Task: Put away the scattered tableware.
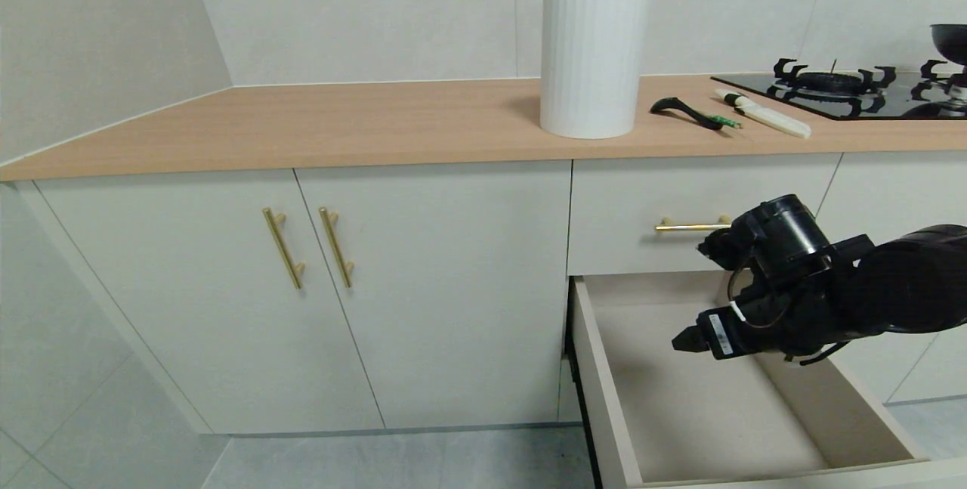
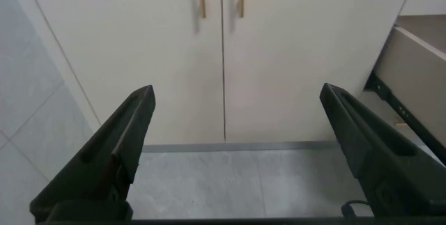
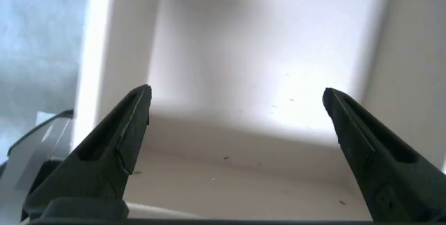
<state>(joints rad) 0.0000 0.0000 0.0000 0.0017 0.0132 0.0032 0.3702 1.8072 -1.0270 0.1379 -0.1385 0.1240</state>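
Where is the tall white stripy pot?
In the head view, the tall white ribbed container stands on the wooden countertop, just left of a black-handled utensil.

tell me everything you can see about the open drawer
The drawer is pulled far out from the cabinet, low on the right side, just below a closed drawer with a gold bar handle. It is a shallow open box with a pale beige floor and straight side walls, seemingly laminated board. Nothing lies on the part of its floor that shows. The right gripper, open, hangs over its inside; contact with the drawer cannot be told.
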